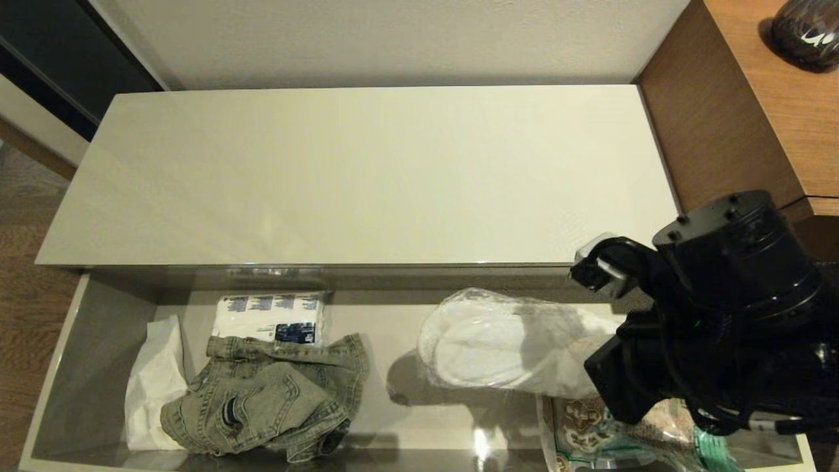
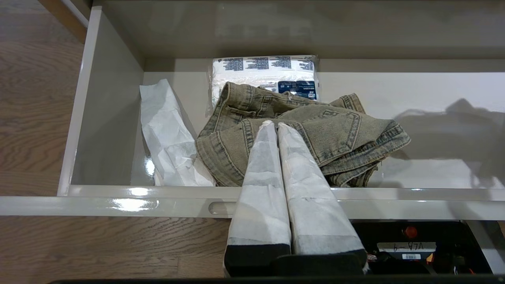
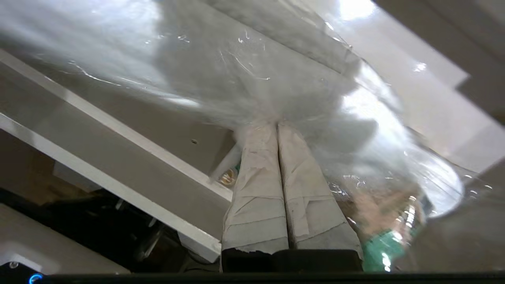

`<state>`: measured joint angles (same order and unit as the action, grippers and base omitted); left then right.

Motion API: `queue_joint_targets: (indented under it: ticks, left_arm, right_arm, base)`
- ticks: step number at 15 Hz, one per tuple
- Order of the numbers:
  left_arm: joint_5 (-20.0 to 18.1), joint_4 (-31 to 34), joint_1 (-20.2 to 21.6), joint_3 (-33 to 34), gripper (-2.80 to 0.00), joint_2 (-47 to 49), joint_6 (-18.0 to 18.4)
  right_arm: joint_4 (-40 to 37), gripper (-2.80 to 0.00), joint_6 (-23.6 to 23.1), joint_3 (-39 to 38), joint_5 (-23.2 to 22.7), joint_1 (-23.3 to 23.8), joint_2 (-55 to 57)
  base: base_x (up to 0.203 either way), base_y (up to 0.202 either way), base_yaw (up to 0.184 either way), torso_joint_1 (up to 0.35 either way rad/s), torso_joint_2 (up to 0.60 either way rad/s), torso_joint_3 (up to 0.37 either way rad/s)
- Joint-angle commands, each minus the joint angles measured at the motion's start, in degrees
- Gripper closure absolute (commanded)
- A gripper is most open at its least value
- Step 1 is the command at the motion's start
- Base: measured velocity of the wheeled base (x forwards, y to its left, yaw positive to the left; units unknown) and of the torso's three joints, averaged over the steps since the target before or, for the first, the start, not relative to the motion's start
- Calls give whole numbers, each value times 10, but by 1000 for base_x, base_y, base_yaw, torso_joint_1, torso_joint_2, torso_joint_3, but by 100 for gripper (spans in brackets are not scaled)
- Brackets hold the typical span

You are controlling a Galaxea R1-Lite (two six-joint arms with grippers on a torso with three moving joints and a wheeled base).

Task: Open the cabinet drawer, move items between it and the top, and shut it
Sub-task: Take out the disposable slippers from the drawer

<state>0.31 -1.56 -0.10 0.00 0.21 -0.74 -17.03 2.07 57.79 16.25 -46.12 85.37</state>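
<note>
The cabinet drawer (image 1: 105,341) stands pulled out below the bare top (image 1: 367,177). The olive-grey denim shorts lie crumpled in the drawer's left half. In the left wrist view my left gripper (image 2: 275,124) is shut and empty, reaching over the drawer's front rim (image 2: 158,192) with its tips above the shorts (image 2: 335,134); the head view does not show it. My right gripper (image 3: 277,124) is shut on the clear plastic of the slipper pack (image 3: 244,79). The slipper pack (image 1: 498,344) hangs over the drawer's right half, and the right arm (image 1: 721,314) hides its near end.
A white-and-blue tissue pack (image 1: 272,318) lies behind the shorts, with crumpled white paper (image 1: 154,387) at the drawer's left end. A printed snack bag (image 1: 590,432) lies at the front right, under the pack. The taller wood-grain desk (image 1: 754,98) stands to the right.
</note>
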Motion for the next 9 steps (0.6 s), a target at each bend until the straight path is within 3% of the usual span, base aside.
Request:
queue_joint_targets:
  ticks: [1,6,9]
  left_arm:
    - [0,0,0,1,0,0,0]
    - [0,0,0,1,0,0,0]
    - [0,0,0,1,0,0,0]
  right_arm:
    - [-13,0,0,34,24,1,-28]
    - [-92,0,-13,142,35,48,-31]
    - [-106,0,-31,136,30,66,-28]
  base:
    - [0,0,0,0,0,0]
    - [0,0,0,0,0,0]
    - [0,0,0,0,0,0]
